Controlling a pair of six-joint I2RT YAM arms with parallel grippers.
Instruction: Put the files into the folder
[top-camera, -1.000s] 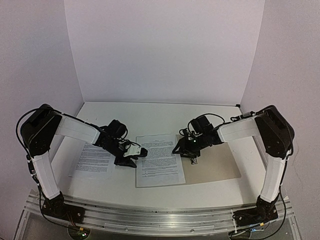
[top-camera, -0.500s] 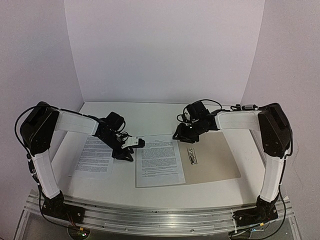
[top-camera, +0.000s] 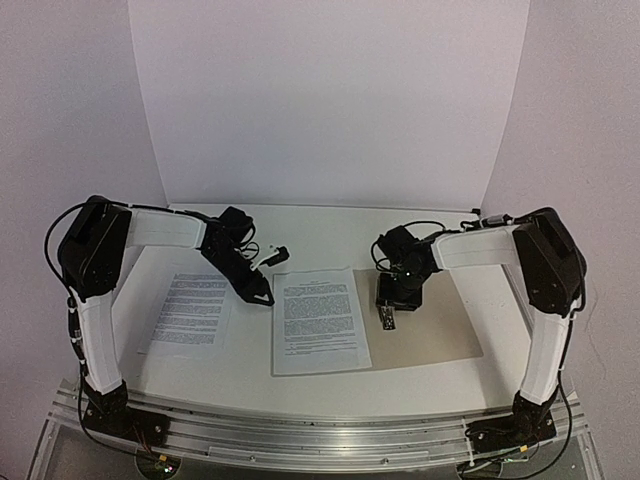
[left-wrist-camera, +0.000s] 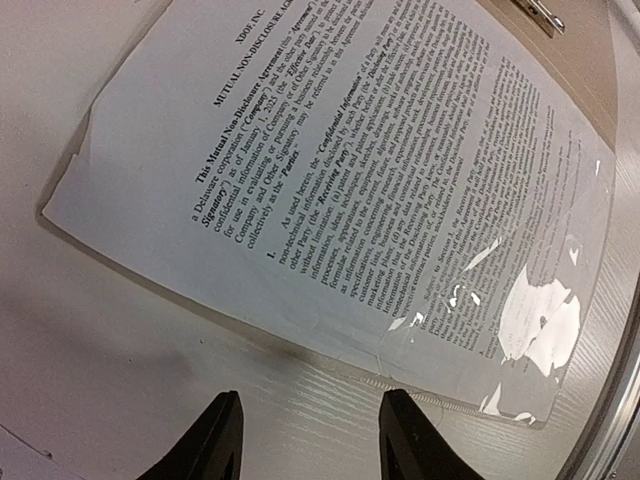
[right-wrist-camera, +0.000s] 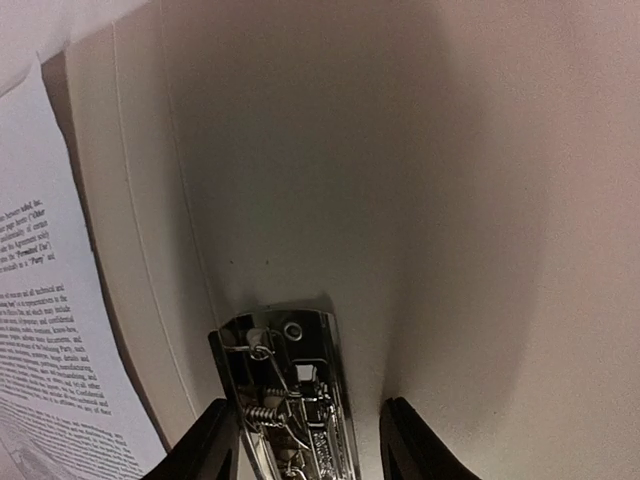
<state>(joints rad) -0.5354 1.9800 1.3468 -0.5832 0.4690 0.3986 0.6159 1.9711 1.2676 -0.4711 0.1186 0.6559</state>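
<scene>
Clock calls are off the top view, table centre as the dial.

Table (top-camera: 300, 225): white, walled on three sides. Folder (top-camera: 440, 325) lies flat at approx 4 o'clock, beige, plain face up; wrist cam shows fold lines along its L margin (right-wrist-camera: 140, 200).

Two printed sheets, both flat. Centre sheet (top-camera: 318, 320) sits at 6 o'clock, and its R edge overlaps the folder's L margin; the rest is on clear plastic. Its text reads clearly in the L wrist cam (left-wrist-camera: 380, 190), with glare at one corner. L sheet (top-camera: 190, 310) is at 8 o'clock, wholly on the table, well apart from the folder and a gap away from the centre sheet.

L gripper (top-camera: 258, 290) points down between the two sheets, just beside the centre sheet's 10 o'clock corner. Jaws apart, nothing between them, only bare table under the fingers (left-wrist-camera: 215, 440). Can't tell if they touch the surface.

R gripper (top-camera: 390, 300) is over the folder's L part, nose down. Jaws apart and straddling the metal clip (right-wrist-camera: 290, 400); one finger (right-wrist-camera: 205, 445) sits right beside it, with a gap on the other side, so not clamped.

Clip (top-camera: 386, 318) shows as a small silver strip at the folder's 9 o'clock side.
</scene>
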